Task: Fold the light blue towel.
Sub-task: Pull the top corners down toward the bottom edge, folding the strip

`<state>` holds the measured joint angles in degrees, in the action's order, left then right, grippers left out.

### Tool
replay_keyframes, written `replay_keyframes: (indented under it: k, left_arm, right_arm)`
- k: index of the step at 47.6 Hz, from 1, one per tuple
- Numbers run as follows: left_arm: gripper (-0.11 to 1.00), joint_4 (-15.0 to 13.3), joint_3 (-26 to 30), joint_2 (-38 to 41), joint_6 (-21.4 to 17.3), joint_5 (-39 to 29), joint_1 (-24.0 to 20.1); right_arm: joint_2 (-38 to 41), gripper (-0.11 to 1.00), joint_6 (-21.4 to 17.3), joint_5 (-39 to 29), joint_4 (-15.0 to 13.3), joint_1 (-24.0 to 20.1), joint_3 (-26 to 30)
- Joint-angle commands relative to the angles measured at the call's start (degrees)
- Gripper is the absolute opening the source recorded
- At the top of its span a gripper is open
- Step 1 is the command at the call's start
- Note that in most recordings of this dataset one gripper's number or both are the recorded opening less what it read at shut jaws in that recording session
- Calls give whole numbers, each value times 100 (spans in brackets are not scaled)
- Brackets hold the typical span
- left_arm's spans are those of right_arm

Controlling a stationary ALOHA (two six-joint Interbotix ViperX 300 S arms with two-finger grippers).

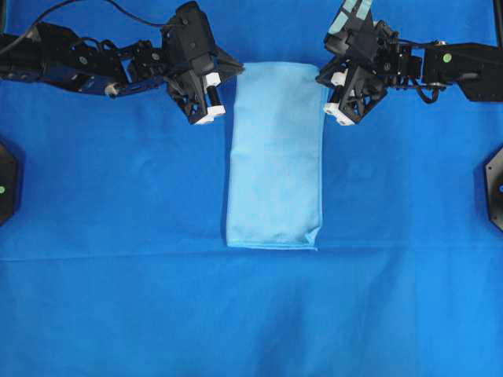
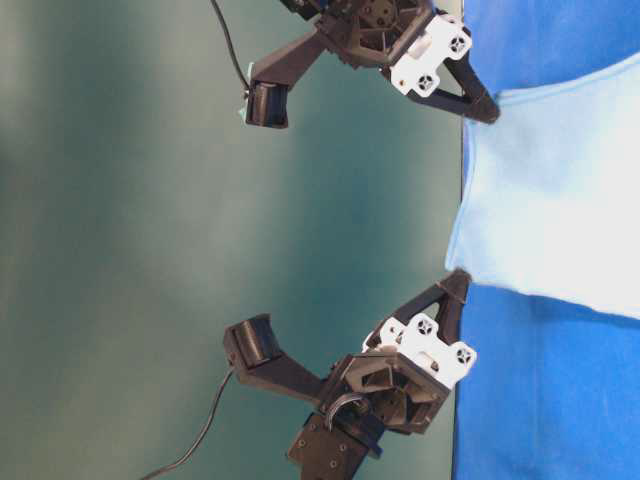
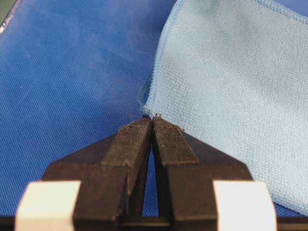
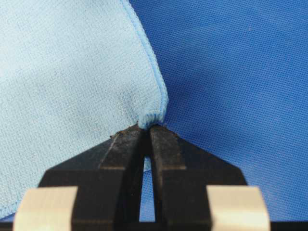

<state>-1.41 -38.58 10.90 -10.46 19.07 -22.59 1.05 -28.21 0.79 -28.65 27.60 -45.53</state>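
The light blue towel [image 1: 275, 157] lies flat on the table as a long, narrow folded rectangle, its short edges far and near. In the overhead view, both grippers sit at its far corners. My left gripper [image 1: 238, 71] is shut, its fingertips pinching the very tip of the far left corner [image 3: 147, 113]. My right gripper [image 1: 319, 78] is shut on the far right corner, with the stitched hem [image 4: 153, 115] bunched between its tips. The towel [image 3: 231, 86] fills the right of the left wrist view, and the towel [image 4: 67, 72] fills the left of the right wrist view.
A deep royal-blue covering [image 1: 118, 275] spreads over the whole table under the towel. Black fixtures stand at the left edge [image 1: 6, 184] and the right edge [image 1: 495, 188]. The table-level view shows the towel's far edge [image 2: 470, 200] at the table's rim.
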Motion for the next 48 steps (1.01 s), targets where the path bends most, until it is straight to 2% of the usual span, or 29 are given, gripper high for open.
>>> replay_keyframes:
  k: [1, 10, 20, 27, 34, 42, 48]
  left_arm:
    - [0, 9, 44, -255, -18, -35, 18]
    - [0, 9, -123, -729, -53, -422, 316]
    - [0, 9, -519, -1187, -44, -492, 905]
    - [0, 9, -703, -1310, 70, -492, 1406]
    - [0, 9, -765, -1310, 255, -510, 1969]
    - [0, -9, -721, -1248, 352, -554, 2575]
    - [0, -9, -712, -1169, 519, -659, 2839]
  right_arm:
    - [-211, 3, -18, 0, 18, -18, 79]
    - [-624, 3, -70, -193, 70, -334, 9]
    - [-1037, 3, -237, -694, 246, -1020, -105]
    - [-1134, 3, -598, -1037, 387, -1591, -211]
    - [-1143, 3, -984, -1292, 404, -2074, -255]
    - [-1125, 3, -1336, -1345, 404, -2531, -281]
    - [-1046, 3, -1521, -1336, 404, -2795, -290]
